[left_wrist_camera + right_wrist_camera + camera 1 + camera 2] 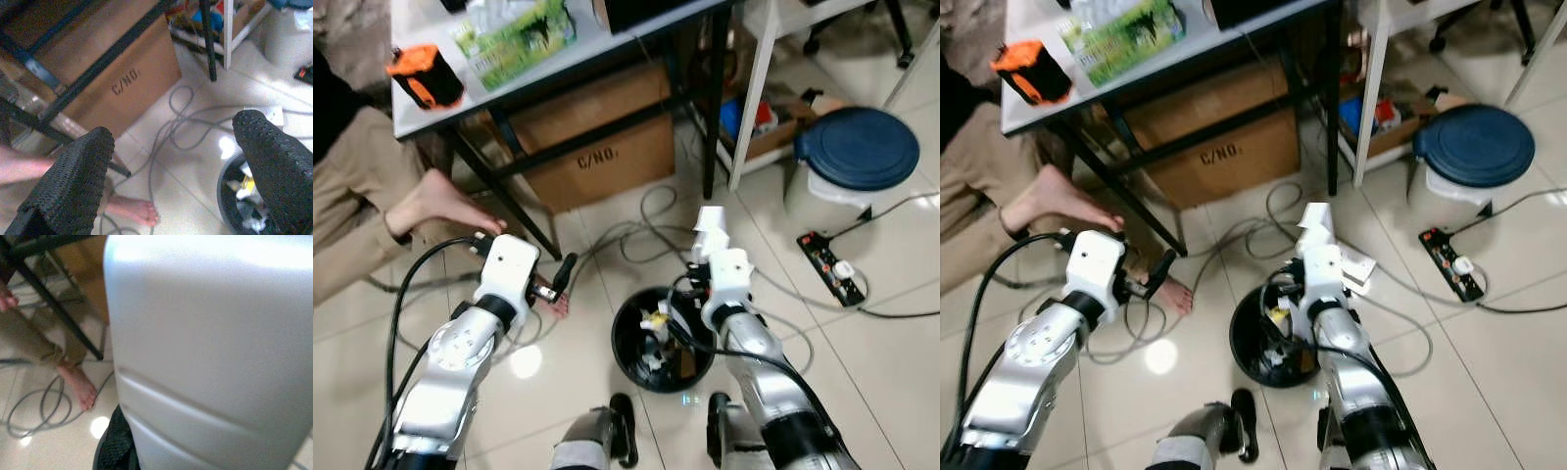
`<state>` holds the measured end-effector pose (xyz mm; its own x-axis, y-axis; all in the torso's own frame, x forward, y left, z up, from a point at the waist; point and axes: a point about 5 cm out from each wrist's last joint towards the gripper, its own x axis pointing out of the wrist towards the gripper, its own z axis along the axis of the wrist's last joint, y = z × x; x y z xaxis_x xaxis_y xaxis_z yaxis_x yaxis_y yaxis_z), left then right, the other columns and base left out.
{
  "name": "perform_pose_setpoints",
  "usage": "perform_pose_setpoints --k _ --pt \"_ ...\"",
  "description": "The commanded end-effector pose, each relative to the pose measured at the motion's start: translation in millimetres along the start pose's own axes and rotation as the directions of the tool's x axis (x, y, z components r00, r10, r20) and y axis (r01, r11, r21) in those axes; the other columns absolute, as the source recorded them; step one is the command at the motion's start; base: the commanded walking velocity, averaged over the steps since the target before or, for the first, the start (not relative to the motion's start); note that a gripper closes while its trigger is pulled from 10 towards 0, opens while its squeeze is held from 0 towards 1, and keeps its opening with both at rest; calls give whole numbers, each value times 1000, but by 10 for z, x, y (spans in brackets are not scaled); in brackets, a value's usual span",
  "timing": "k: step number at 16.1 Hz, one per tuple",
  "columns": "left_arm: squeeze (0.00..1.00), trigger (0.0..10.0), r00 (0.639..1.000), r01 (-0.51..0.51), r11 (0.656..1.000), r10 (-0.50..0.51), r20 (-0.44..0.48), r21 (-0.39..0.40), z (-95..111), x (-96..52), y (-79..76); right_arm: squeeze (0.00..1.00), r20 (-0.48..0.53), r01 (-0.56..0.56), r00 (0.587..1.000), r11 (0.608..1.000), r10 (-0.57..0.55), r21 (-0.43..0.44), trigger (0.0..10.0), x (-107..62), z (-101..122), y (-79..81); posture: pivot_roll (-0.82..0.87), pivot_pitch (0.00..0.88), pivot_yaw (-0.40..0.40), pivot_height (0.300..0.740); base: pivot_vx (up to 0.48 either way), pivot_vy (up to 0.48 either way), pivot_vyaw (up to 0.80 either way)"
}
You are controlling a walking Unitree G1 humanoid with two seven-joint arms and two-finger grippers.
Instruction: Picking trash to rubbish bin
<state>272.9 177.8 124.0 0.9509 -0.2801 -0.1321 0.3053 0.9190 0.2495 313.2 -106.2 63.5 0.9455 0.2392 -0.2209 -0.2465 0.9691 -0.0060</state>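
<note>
A black round rubbish bin (pixel 631 354) stands on the tiled floor between my arms, with paper and wrapper scraps (pixel 656 321) inside. My right gripper (pixel 708 245) is just past the bin's far right rim, shut on a white carton (pixel 710 223). The carton's pale side (pixel 210 347) sits close up in the right wrist view, with one black finger (pixel 116 444) below it. My left gripper (pixel 564 276) is left of the bin and open. Its two fingers (pixel 73 181) are wide apart with nothing between them. The bin (pixel 230 196) lies beyond them.
A person sits at the left, with one bare foot (pixel 438 201) by the table leg and the other (pixel 1175 294) under my left gripper. Grey cables (pixel 651 230) loop across the floor. A cardboard box (pixel 597 147) sits under the table (pixel 411 113). At the right are a blue-lidded bin (pixel 857 147) and a power strip (pixel 832 266).
</note>
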Motion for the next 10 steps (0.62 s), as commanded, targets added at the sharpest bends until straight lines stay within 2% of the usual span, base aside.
perform_pose_setpoints --k 1,6,10 --pt "0 10000 998 -38 999 39 -40 7 -68 -96 85 0 -35 -42 998 999 43 21 10000 5 -108 109 162 392 194 740 0 0 0" --pt "0 10000 994 -84 996 83 -67 -7 -115 -218 72 0 -116 -132 985 991 131 -5 10000 185 -167 332 196 392 135 740 0 0 0" --pt "0 10000 993 -93 996 91 -71 -14 -106 -255 49 0 -100 -166 982 986 163 -22 10000 252 -119 458 200 386 122 740 0 0 0"
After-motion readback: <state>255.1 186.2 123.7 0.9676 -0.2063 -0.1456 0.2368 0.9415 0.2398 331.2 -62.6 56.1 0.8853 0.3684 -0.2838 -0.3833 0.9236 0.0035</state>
